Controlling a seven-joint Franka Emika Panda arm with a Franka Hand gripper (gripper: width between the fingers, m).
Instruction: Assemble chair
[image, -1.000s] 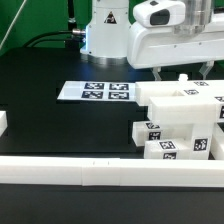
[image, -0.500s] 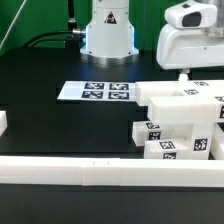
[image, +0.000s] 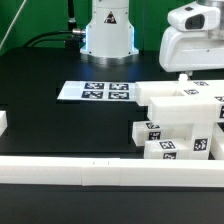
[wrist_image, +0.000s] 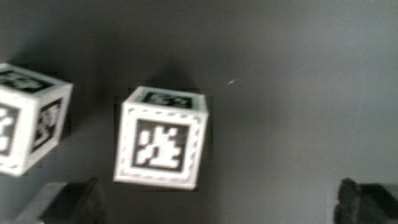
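Jaws of the gripper stood wide apart and held nothing. Only the dark fingertips showed in the wrist view, with bare black table between them.

The nearest chair piece, a small white block with a fiducial tag on its upper face, lay below the wrist camera. It sat ahead of the fingertip line and closer to one finger than the other. Its long axis ran roughly square to that line, with a slight tilt. A second tagged block lay just beside it, apart from it.

In the exterior view the arm hung at 2 o'clock of the frame, beyond the stacked chair pieces at 4 o'clock. The marker board lay at 10 o'clock from that stack.

Judgement: the coming move called for a sideways shift to centre the block, then a descent to close across its short width.
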